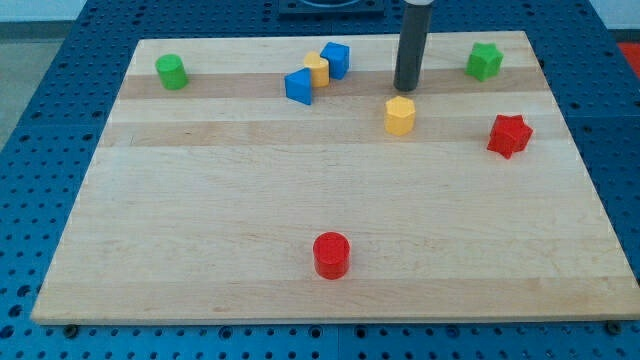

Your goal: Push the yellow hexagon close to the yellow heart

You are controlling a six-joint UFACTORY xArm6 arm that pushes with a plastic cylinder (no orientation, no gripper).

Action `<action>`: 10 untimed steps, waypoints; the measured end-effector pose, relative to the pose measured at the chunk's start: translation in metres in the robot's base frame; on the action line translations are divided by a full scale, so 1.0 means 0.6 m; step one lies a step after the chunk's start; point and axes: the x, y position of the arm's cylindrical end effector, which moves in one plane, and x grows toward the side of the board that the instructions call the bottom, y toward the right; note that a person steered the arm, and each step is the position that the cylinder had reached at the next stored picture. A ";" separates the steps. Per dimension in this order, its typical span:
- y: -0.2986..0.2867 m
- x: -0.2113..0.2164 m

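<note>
Yellow hexagon [400,115] on wooden board [200,240]; my tip [405,88] just behind it.

Pale wood-grain bench [200,250] with lighter and darker bands, on a blue perforated base [40,150]. Yellow hexagon [400,116]; yellow heart [317,69] between two blue blocks [299,86] [336,60]. Green blocks [172,71] [484,61]; red star [509,135]; red cylinder [331,255]. Dark grey rod, my tip [405,88].

On the bench [200,220], my tip [406,88] stands just at twelve o'clock of the yellow hexagon [400,116]. The yellow heart [317,69] lies at ten o'clock of the hexagon, and the red star [509,135] at three o'clock.
</note>
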 end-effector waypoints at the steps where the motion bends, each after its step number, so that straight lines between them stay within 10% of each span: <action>1: 0.057 0.043; 3: 0.054 0.142; 8: -0.092 0.024; 10: -0.057 0.082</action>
